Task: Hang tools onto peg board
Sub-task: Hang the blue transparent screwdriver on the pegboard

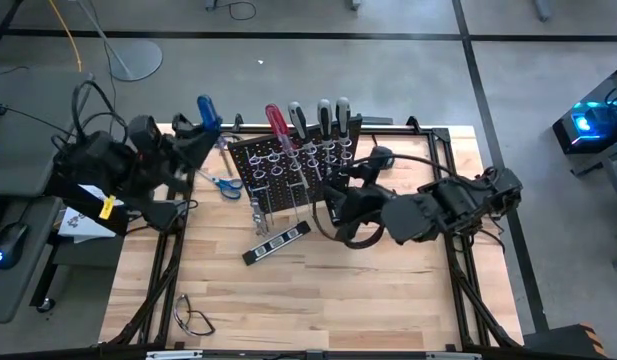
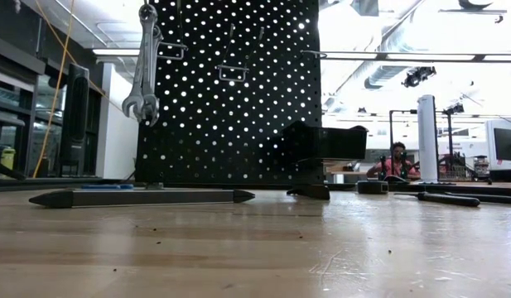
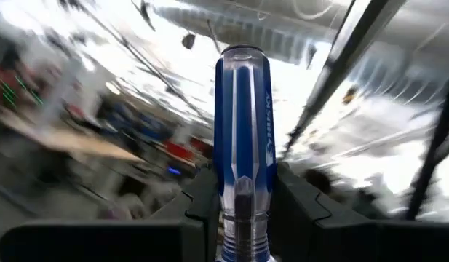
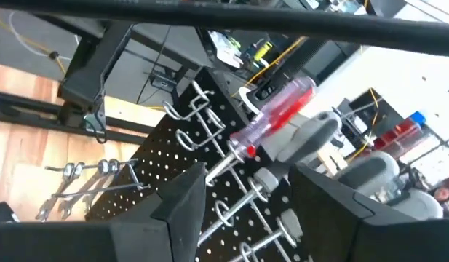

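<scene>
Looking from above, the left gripper (image 1: 200, 130) is closed on a blue screwdriver (image 1: 206, 110), up in the air just left of the peg board (image 1: 288, 165). The left wrist view shows only the handle (image 3: 244, 138) between the dark fingers (image 3: 202, 207); the metal tip is cut off, and the room behind is a blur.

The right gripper (image 1: 338, 205) sits just to the right of the peg board with its fingers apart and nothing between them. Its arm covers part of the board's right side in the high view.

A red screwdriver (image 1: 276, 120) and three grey-handled screwdrivers (image 1: 320, 115) stand in the rings along the board's top. Silver wrenches (image 2: 146, 74) hang on a hook at the board's left corner. Blue scissors (image 1: 225, 184) lie on the table (image 1: 318, 290) left of the board, maybe partly hidden by the left arm.

A long black bar (image 1: 278, 242) lies in front of the board. Clear glasses (image 1: 193, 318) rest near the table's front left edge. Far behind the table, a person (image 2: 396, 161) sits, too small to see well.
</scene>
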Robot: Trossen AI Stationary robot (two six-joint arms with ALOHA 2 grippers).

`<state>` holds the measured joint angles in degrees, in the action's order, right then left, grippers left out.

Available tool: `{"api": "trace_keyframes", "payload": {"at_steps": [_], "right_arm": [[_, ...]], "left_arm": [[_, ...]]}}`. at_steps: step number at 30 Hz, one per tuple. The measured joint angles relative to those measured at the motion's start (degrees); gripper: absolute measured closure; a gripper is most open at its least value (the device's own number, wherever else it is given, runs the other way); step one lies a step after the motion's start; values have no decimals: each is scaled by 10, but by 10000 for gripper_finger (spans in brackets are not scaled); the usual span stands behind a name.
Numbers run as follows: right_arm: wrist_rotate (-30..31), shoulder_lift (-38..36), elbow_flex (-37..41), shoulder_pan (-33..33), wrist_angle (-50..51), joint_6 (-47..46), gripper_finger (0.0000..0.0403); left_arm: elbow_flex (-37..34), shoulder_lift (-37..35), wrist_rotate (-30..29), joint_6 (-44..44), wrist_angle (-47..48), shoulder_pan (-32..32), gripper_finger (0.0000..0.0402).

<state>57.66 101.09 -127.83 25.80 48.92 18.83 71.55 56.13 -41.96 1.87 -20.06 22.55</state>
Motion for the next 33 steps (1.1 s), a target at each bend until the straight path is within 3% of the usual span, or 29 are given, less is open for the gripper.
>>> {"api": "trace_keyframes", "payload": {"at_steps": [6,9,20,28,33], "right_arm": [[19,-1,0,1,4,-21,213],[23,-1,0,1,3,-24,213],[56,-1,0,1,2,-23,213],[57,-1,0,1,8,-21,213],[57,-1,0,1,19,-20,213]], "left_arm": [[81,77,-55,-193,-9,-29,323],[99,113,-58,-229,-8,-47,323],[102,185,-58,-170,-45,-96,323],[102,195,-136,-169,-32,-98,323],[81,194,-149,-115,-25,-101,323]]}}
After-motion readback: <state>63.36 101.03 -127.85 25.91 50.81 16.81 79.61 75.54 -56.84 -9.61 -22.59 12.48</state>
